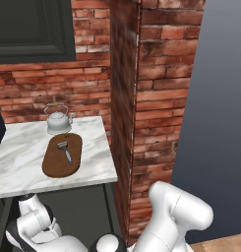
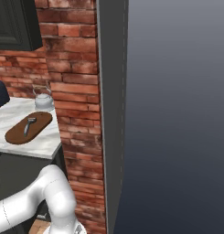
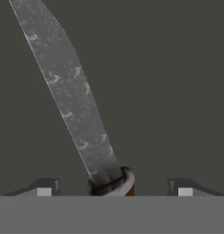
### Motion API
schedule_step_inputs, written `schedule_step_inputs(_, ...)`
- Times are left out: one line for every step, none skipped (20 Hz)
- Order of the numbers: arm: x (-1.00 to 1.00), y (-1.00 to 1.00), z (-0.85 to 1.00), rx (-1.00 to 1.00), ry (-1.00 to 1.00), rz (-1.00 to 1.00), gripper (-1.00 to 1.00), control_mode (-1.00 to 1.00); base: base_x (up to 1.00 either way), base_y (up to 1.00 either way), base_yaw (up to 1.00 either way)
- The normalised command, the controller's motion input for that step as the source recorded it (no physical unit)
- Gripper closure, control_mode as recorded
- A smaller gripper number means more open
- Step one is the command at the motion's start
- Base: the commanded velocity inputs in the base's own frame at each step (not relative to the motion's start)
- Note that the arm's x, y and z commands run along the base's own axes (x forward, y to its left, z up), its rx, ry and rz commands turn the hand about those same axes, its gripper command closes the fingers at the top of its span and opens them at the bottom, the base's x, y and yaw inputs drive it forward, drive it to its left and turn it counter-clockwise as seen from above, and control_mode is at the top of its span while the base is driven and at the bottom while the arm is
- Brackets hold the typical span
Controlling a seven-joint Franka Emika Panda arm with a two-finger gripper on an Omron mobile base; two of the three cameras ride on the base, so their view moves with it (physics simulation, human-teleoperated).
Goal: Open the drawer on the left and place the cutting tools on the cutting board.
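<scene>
Claw stands open astride the knife; it looks light, stiff and slippery, best pinched at its brown handle.

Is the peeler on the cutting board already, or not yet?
On it. The peeler lies flat on the oval cutting board on the marble counter, in front of the kettle.

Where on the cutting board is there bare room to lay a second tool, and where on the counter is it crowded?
The cutting board is bare along its near end, below the peeler, and along its left edge. The peeler takes up the far middle. The kettle stands just beyond the board's far end, so that spot is tight. The marble counter left of the board is bare.
</scene>
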Motion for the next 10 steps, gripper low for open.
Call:
schedule_step_inputs(0.0,0.0,0.0,0.0,0.0,0.0,1.0,-1.0,0.0,0.0,0.0)
schedule_step_inputs(0.0,0.0,0.0,0.0,0.0,0.0,1.0,-1.0,0.0,0.0,0.0)
schedule_step_inputs(0.0,0.0,0.0,0.0,0.0,0.0,1.0,-1.0,0.0,0.0,0.0)
schedule_step_inputs(0.0,0.0,0.0,0.0,0.0,0.0,1.0,-1.0,0.0,0.0,0.0)
schedule_step_inputs(0.0,0.0,0.0,0.0,0.0,0.0,1.0,-1.0,0.0,0.0,0.0)
schedule_step_inputs(0.0,0.0,0.0,0.0,0.0,0.0,1.0,-1.0,0.0,0.0,0.0)
schedule_step_inputs(0.0,0.0,0.0,0.0,0.0,0.0,1.0,-1.0,0.0,0.0,0.0)
schedule_step_inputs(0.0,0.0,0.0,0.0,0.0,0.0,1.0,-1.0,0.0,0.0,0.0)
schedule_step_inputs(0.0,0.0,0.0,0.0,0.0,0.0,1.0,-1.0,0.0,0.0,0.0)
schedule_step_inputs(0.0,0.0,0.0,0.0,0.0,0.0,1.0,-1.0,0.0,0.0,0.0)
